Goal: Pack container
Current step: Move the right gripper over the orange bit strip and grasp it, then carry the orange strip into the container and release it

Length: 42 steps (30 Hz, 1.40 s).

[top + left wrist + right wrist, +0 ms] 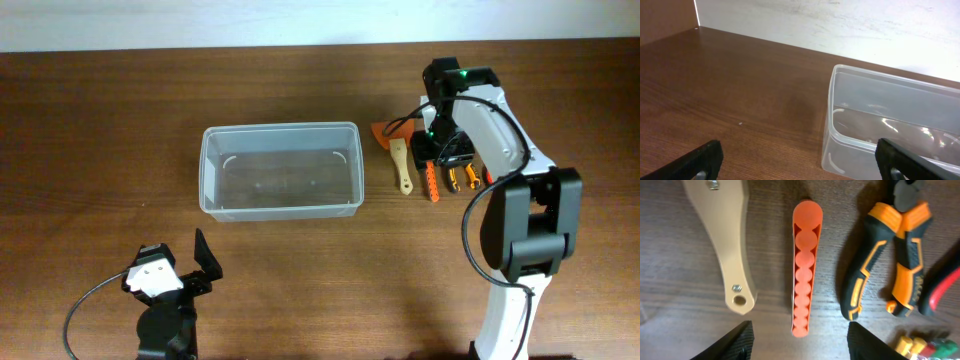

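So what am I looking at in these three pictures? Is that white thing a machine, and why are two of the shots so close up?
These are two robot arms at a brown wooden table. One picture comes from a camera above; the close ones come from cameras on each arm's wrist. The left claw sits near the table's front edge, open and empty, looking towards the clear plastic rectangular bin, which has nothing in it. The right claw hovers open over a row of tools: a tan wooden handle, a ribbed orange plastic handle right between its fingers, and black-and-orange pliers. Nothing is held yet.
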Tool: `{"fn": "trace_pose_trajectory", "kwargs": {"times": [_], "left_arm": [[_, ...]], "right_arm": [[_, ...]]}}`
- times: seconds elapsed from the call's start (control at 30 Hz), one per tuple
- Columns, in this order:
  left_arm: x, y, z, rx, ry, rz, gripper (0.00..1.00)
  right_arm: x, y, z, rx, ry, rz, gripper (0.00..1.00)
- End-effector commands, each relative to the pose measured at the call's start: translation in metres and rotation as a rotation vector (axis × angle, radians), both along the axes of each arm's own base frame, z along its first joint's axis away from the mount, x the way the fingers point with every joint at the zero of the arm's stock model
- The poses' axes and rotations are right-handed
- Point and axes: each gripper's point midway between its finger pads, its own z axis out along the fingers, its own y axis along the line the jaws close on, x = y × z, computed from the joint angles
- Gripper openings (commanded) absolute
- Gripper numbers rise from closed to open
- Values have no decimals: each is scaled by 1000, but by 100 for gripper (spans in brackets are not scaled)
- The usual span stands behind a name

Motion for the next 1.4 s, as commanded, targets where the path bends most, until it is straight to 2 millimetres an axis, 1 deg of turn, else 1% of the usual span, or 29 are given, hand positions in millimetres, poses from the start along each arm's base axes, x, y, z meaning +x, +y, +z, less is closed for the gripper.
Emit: {"fn": "trace_pose_trajectory", "kwargs": {"times": [0.0,0.2,0.33,0.4,0.53,0.63,0.7,0.73,0.8,0.83,0.87,0.9,1.0,1.03,1.17,1.3,1.37], "left_arm": [[0,0,-1,9,2,-1,99],[0,0,-1,9,2,-1,99],[0,0,-1,9,2,-1,99],[0,0,-1,9,2,-1,99],[0,0,-1,9,2,-1,99],[0,0,-1,9,2,-1,99],[0,0,-1,9,2,-1,99],[0,0,-1,9,2,-1,99],[0,0,-1,9,2,-1,99],[0,0,-1,9,2,-1,99],[0,0,-1,9,2,-1,99],[0,0,-1,9,2,-1,99],[0,0,-1,9,2,-1,99],[0,0,-1,9,2,-1,99],[0,0,-1,9,2,-1,99],[0,0,-1,9,2,-1,99],[0,0,-1,9,2,-1,99]], "right_arm": [[2,-3,-13,-18,21,7,59],[3,-3,-28,-20,32,7,59],[1,-3,-41,-19,26,7,59],[-1,-3,-46,-19,28,7,56],[-4,-8,-58,-19,28,-14,55],[-6,-17,-63,-19,33,-37,53],[-7,-22,-64,-19,36,-51,49],[-7,-25,-64,-19,37,-57,44],[-8,-29,-64,-16,39,-68,32],[-8,-29,-64,-12,39,-70,21],[-8,-29,-64,-10,39,-70,13],[-7,-27,-64,-4,38,-70,11],[-6,-25,-64,4,35,-64,9],[-6,-25,-64,4,34,-64,4],[-6,-21,-64,24,34,-65,4],[-2,-11,-54,81,27,-68,4],[3,-7,-44,101,16,-67,4]]}}
